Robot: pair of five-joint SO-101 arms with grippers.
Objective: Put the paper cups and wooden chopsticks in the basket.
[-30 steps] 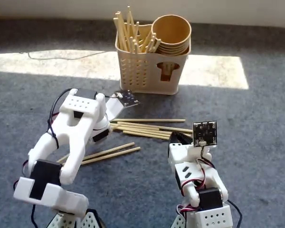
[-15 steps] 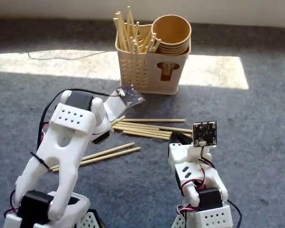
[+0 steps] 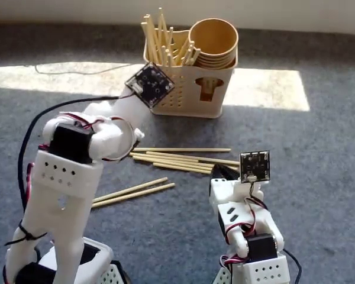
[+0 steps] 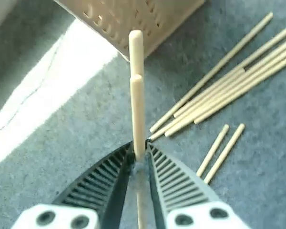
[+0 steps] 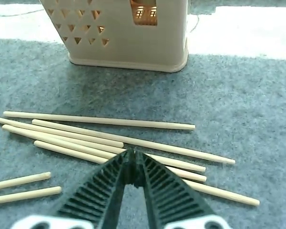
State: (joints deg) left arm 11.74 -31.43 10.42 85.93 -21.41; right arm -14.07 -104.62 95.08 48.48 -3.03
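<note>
The cream basket (image 3: 189,89) stands at the back, holding stacked paper cups (image 3: 214,38) and several upright wooden chopsticks (image 3: 161,41). My left gripper (image 4: 139,149) is shut on two chopsticks (image 4: 136,90) that point toward the basket (image 4: 128,19), just off its front left corner and above the carpet. Several loose chopsticks (image 3: 183,158) lie on the carpet in front of the basket, with a separate pair (image 3: 133,192) nearer the arms. My right gripper (image 5: 133,160) is shut with nothing in it, low over the near edge of the loose chopsticks (image 5: 100,121).
Grey carpet covers the floor, with a bright sunlit strip (image 3: 59,77) across it behind the basket. A thin cable (image 3: 77,70) lies in that strip at the left. The right arm's base (image 3: 254,260) stands at the front.
The left arm has risen from the carpet and swung up toward the basket's left front corner, carrying two chopsticks. The right arm has stayed still.
</note>
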